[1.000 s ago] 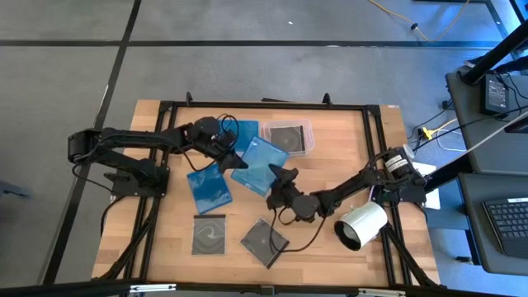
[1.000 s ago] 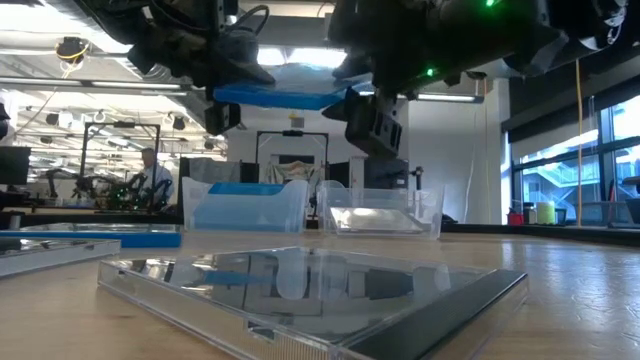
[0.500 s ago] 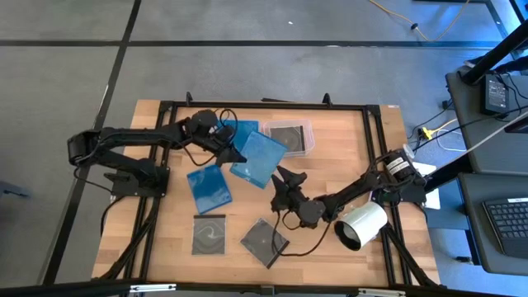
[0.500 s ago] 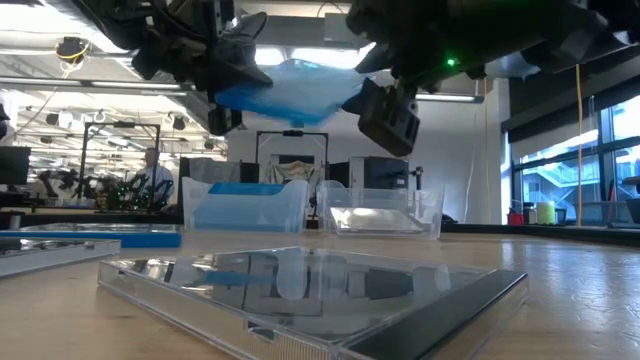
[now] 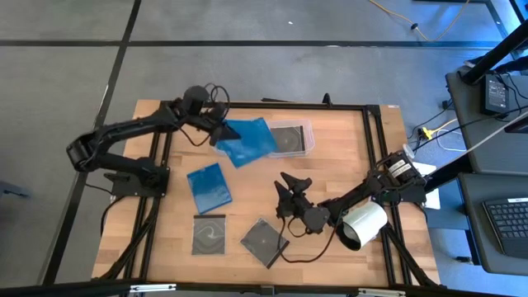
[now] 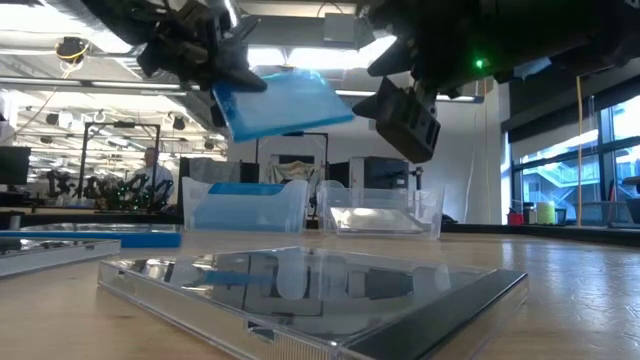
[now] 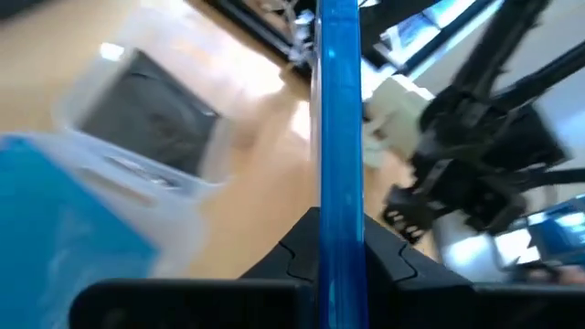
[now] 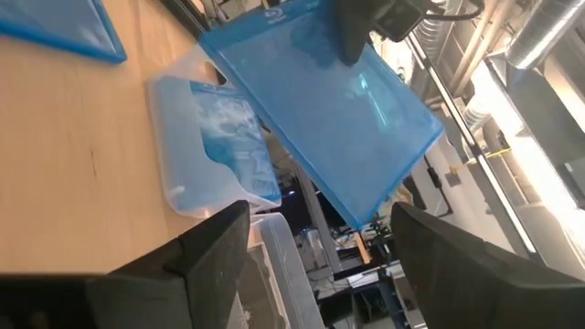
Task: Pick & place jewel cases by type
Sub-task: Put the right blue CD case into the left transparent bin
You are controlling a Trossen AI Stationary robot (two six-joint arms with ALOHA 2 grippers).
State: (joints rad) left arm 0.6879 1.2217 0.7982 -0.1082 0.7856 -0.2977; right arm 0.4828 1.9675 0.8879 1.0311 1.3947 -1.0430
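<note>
My left gripper is shut on a translucent blue jewel case, which is in the air over the far tubs. One clear tub holds a dark case; the other tub holds a blue one. Another blue case lies flat on the table's left half. Two dark cases lie flat near the front. My right gripper hovers open mid-table, touching nothing. My left gripper pinches the blue case between its two fingers at the case's left edge; the left wrist view shows the case edge-on between them. The fingers come from the table's left, slanting slightly down. The case is lifted clear and tilted.
A white cylinder lies by the table's right edge beside my right arm. A black frame runs along the table's far edge and sides. Bare wood lies to the right of the tubs.
My left gripper has swung toward the table's far edge and risen a little, carrying the blue case from mid-table to above the tubs; the case has turned and tipped on the way. My right gripper has drifted slightly toward the near right.
</note>
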